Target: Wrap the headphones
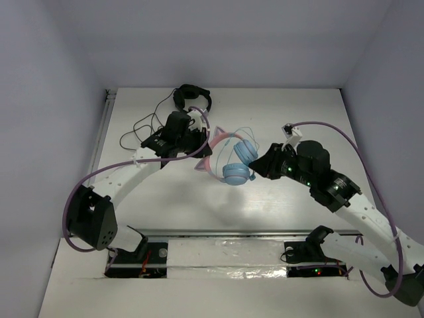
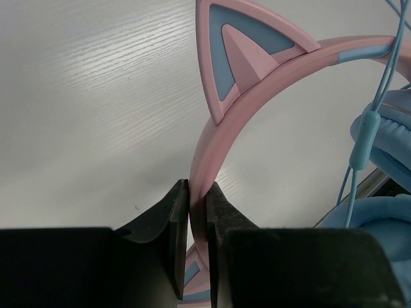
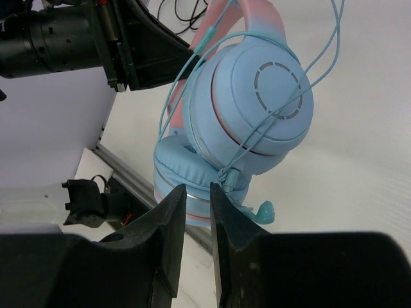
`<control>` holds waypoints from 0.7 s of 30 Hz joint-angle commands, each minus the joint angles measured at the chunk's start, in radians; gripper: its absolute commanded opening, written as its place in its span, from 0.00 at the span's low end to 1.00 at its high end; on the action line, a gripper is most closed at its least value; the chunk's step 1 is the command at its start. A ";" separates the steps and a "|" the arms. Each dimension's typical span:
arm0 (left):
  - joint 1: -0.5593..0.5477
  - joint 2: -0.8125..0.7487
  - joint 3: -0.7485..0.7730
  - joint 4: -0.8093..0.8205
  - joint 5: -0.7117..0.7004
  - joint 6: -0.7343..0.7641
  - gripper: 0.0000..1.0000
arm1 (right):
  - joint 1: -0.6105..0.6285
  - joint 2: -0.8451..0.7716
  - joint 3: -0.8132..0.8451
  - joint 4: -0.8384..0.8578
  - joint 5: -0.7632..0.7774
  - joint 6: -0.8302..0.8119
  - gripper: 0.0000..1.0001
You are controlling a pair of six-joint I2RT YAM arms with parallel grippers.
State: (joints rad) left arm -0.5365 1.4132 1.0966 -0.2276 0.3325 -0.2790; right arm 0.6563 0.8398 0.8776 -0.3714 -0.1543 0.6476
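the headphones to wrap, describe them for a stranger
Look at the middle of the white table. The left gripper holds the headphones there. Unlike the black headphones at the far edge, these have blue earcups and a pink cat-eared headband.

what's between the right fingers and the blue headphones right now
Nothing visible stands between them. The right gripper sits close beside the headphones, by the lower earcup, with only their own cable looping nearby.

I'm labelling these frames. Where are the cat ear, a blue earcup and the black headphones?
Cat ear (image 2: pixel 247 56): left wrist view, its raised middle.
Blue earcup (image 3: pixel 276 86): right wrist view, outer face.
Black headphones (image 1: pixel 194 89): top view, headband.
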 commanded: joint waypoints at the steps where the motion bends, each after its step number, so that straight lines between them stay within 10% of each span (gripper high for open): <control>1: -0.002 -0.019 0.063 0.076 0.011 -0.048 0.00 | 0.009 0.007 0.001 0.045 0.021 -0.009 0.28; 21: -0.002 -0.077 0.025 0.106 -0.043 -0.140 0.00 | 0.037 0.041 -0.002 0.006 0.148 -0.026 0.35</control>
State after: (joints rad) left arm -0.5365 1.4078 1.0966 -0.2127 0.2573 -0.3653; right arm 0.6827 0.8761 0.8772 -0.3920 -0.0368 0.6399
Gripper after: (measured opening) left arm 0.091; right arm 0.345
